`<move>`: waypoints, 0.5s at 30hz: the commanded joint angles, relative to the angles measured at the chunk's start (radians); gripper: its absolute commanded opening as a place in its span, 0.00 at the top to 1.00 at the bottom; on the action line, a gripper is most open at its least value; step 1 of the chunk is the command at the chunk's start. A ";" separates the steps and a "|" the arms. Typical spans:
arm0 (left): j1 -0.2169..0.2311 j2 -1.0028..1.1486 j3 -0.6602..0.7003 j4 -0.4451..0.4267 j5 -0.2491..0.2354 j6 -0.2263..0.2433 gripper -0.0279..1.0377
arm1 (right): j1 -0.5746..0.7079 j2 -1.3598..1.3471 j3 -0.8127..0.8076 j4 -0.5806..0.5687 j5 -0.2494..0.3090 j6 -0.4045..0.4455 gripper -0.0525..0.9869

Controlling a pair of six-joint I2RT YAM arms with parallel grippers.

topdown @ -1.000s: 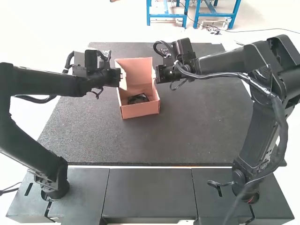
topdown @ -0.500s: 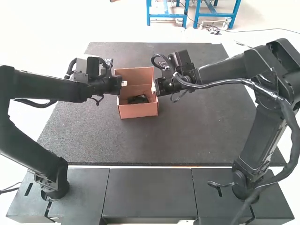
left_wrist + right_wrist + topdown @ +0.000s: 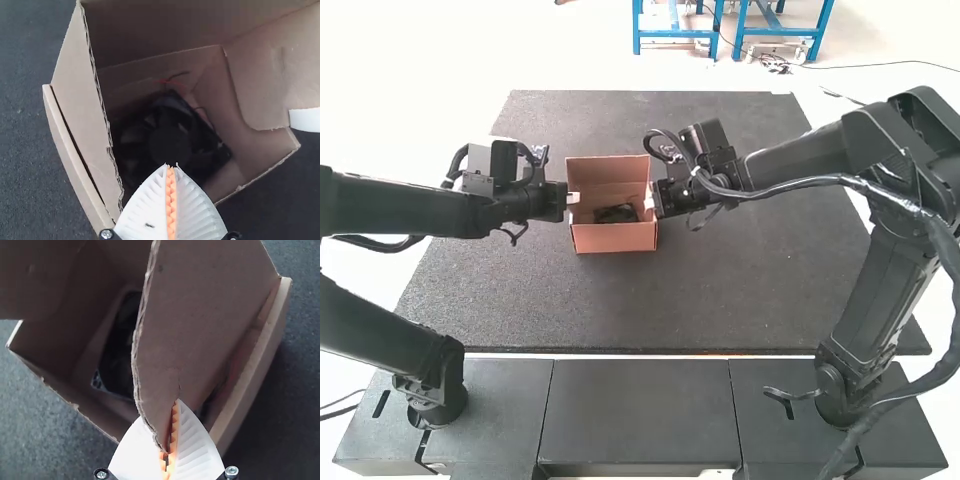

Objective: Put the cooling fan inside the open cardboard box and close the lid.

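A dark mat (image 3: 740,260) covered the table, and the box (image 3: 615,232) stood on it near the middle, between the two arms. The first part of the task looked finished: the fan (image 3: 170,145) lay flat on the bottom of the box, with its thin wires toward the back wall. The second part was in my judgement only begun. The lid (image 3: 610,170) was up at the far side of the box, leaning a little over the opening but not covering it, so the inside was open from above.

The left gripper (image 3: 171,167) was at the left wall of the box, just over its edge. Its fingers were pressed together, and I could see no cardboard between the pads. The right gripper (image 3: 172,410) was at the right wall, and it was clamped on the lower edge of a side flap (image 3: 200,315), which stood nearly upright and leaned toward the inside.

What was left, as far as I could judge, was to fold this flap in, then to bring the lid down over the fan and press it flat.
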State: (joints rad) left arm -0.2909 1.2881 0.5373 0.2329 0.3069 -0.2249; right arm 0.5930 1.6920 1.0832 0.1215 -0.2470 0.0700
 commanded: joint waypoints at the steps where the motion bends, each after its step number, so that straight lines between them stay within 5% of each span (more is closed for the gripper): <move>1: 0.010 -0.029 -0.010 0.016 0.024 0.012 0.95 | 0.033 -0.029 -0.022 0.004 -0.043 0.001 0.94; 10: 0.007 -0.033 -0.017 0.032 0.054 0.010 0.95 | 0.050 -0.028 -0.063 0.038 -0.031 0.007 0.93; 15: 0.004 -0.059 -0.016 0.031 0.077 0.009 0.95 | 0.051 -0.029 -0.062 0.049 -0.017 0.021 0.69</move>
State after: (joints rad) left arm -0.2882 1.2648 0.5247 0.2581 0.3492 -0.2253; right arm 0.6178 1.6924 1.0309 0.1616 -0.2443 0.0788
